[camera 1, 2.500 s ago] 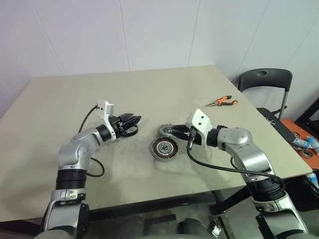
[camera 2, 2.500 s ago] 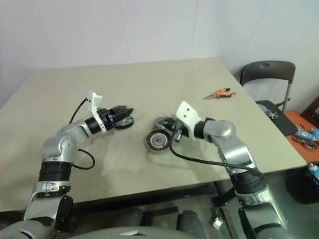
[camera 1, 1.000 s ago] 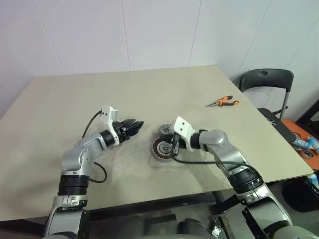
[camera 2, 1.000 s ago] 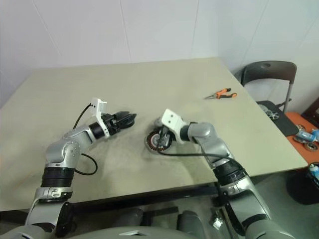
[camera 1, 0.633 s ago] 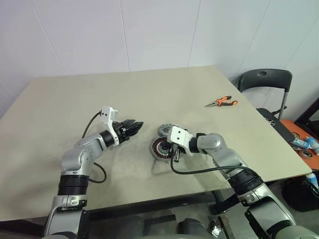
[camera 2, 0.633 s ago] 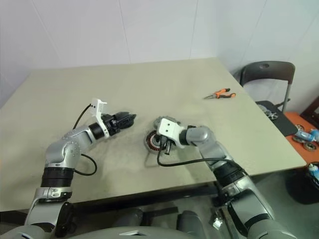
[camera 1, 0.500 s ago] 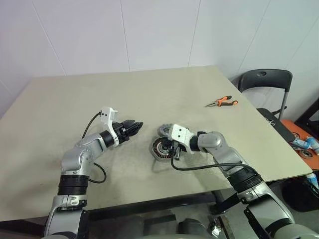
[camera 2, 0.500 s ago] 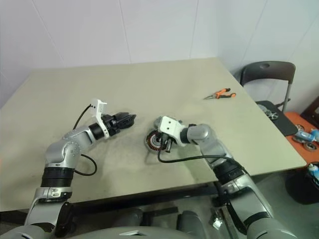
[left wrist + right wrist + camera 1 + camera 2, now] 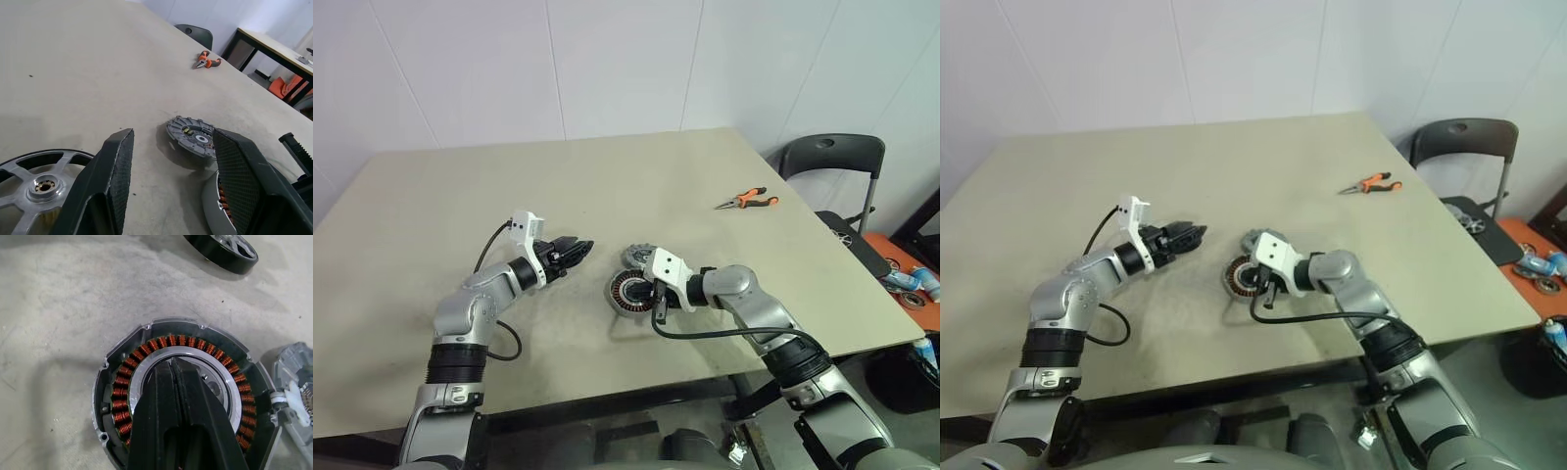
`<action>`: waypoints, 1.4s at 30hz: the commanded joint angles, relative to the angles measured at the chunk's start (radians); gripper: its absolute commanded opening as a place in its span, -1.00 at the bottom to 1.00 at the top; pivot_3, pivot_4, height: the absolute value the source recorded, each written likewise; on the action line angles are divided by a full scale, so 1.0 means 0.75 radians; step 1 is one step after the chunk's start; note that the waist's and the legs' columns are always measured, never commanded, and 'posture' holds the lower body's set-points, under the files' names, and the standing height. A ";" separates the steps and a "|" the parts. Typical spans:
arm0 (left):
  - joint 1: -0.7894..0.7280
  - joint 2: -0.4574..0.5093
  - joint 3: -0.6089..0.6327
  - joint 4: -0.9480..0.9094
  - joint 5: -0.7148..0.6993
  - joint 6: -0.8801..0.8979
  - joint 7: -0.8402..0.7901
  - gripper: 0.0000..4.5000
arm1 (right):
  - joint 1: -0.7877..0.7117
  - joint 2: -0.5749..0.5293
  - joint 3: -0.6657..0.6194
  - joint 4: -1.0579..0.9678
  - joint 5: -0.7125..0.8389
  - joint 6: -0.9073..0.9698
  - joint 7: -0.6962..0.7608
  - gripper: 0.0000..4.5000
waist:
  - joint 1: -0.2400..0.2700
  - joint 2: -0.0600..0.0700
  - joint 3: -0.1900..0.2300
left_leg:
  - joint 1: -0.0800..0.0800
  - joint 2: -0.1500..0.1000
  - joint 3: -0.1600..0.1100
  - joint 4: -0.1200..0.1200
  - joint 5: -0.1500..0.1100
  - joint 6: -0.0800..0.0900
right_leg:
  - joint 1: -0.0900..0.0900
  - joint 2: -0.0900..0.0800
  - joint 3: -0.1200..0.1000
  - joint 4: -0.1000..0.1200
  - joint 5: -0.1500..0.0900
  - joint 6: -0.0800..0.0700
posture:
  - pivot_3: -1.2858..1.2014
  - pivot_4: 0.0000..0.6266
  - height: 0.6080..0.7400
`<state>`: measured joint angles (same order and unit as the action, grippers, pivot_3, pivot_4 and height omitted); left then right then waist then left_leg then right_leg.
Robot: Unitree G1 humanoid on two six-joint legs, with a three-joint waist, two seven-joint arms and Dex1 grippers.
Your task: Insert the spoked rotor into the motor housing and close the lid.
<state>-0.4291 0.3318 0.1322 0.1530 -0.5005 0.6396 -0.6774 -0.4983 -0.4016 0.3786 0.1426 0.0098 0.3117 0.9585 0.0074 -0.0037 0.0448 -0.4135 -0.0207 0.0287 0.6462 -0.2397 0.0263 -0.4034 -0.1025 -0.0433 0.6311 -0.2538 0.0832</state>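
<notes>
Copper coils ring the inside of the motor housing (image 9: 181, 396), which sits open on the table (image 9: 431, 206) near its front edge. My right gripper (image 9: 172, 363) hangs just over the housing's silver middle, with its two fingers pressed together and nothing in them. I see the lid (image 9: 192, 136) lying flat just behind the housing. The spoked rotor (image 9: 41, 188) lies well to the left of the housing, under my left gripper (image 9: 171, 156), whose fingers stand apart around nothing. Far to the right of the housing, I see orange pliers (image 9: 747, 201) on the table.
</notes>
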 commanded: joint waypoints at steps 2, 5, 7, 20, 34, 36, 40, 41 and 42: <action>-0.032 0.016 0.012 0.011 0.005 -0.050 -0.016 0.19 | -0.045 0.015 -0.025 0.042 -0.007 -0.021 -0.024 -0.98 | 0.000 0.000 0.000 | 0.000 0.000 0.000 0.000 0.000 0.000 | 0.000 0.000 0.000 0.000 0.000 0.000 | 0.03 -1.00 1.00; -0.026 0.015 0.009 -0.004 0.002 -0.047 -0.011 0.19 | -0.091 0.076 -0.163 0.012 0.168 0.161 -0.023 -0.98 | 0.001 0.000 0.000 | 0.000 0.000 0.000 0.000 0.000 0.000 | 0.000 0.000 0.000 0.000 0.000 0.000 | 0.03 -1.00 1.00; -0.025 0.014 0.014 -0.030 -0.010 -0.032 -0.003 0.19 | -0.131 0.101 -0.251 -0.016 0.273 0.288 -0.021 -0.98 | 0.002 0.000 0.000 | -0.002 0.000 0.000 0.000 0.000 0.000 | 0.000 0.000 0.000 0.000 0.001 0.001 | 0.03 -1.00 1.00; 0.034 0.317 0.098 -0.155 -0.010 -0.067 -0.112 0.19 | -0.062 -0.115 -0.166 -0.262 0.139 0.171 -0.047 -0.98 | -0.011 0.000 0.000 | -0.014 0.000 0.000 0.000 0.000 0.000 | -0.009 0.000 0.000 0.000 0.001 -0.003 | 0.03 -1.00 1.00; -0.110 0.462 0.029 0.089 0.109 -0.254 -0.304 0.19 | -0.040 -0.113 -0.179 -0.297 0.129 0.177 -0.134 -0.17 | -0.022 0.000 0.000 | -0.015 -0.001 0.000 0.002 0.000 0.000 | -0.009 0.000 0.000 -0.001 0.004 -0.002 | 0.03 -1.00 1.00; -0.101 0.434 0.047 0.077 0.080 -0.204 -0.287 0.19 | -0.034 -0.112 -0.179 -0.294 0.114 0.171 -0.161 -0.03 | -0.026 0.000 0.000 | -0.015 -0.001 0.000 0.002 0.000 0.000 | -0.008 0.000 0.000 -0.001 0.004 -0.001 | 0.03 -1.00 1.00; -0.033 0.347 0.160 -0.041 -0.112 0.055 -0.188 0.19 | -0.001 -0.108 -0.189 -0.333 0.121 0.195 -0.196 -0.03 | -0.029 0.000 0.000 | -0.015 0.000 0.000 0.001 0.001 0.000 | -0.009 0.000 0.001 0.000 0.005 0.001 | 0.03 -1.00 1.00; -0.026 0.305 0.242 -0.063 -0.218 0.179 -0.110 0.19 | 0.015 -0.114 -0.186 -0.346 0.119 0.196 -0.200 -0.03 | -0.029 0.000 0.000 | -0.015 0.000 0.000 0.001 0.001 0.000 | -0.009 0.000 0.001 0.001 0.005 0.001 | 0.03 -1.00 1.00; -0.008 0.267 0.318 -0.084 -0.305 0.277 -0.038 0.19 | 0.032 -0.120 -0.185 -0.358 0.118 0.196 -0.204 -0.03 | -0.028 -0.001 0.000 | -0.015 0.000 0.000 0.001 0.001 0.000 | -0.009 0.000 0.001 0.001 0.005 0.001 | 0.03 -1.00 1.00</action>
<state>-0.4320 0.5396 0.2698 0.1439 -0.6212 0.7474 -0.7751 -0.4744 -0.4876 0.2566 -0.0734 0.0997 0.4588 0.8154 -0.0135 -0.0041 0.0446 -0.4246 -0.0208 0.0286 0.6475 -0.2389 0.0266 -0.4100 -0.1023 -0.0430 0.6320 -0.2495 0.0845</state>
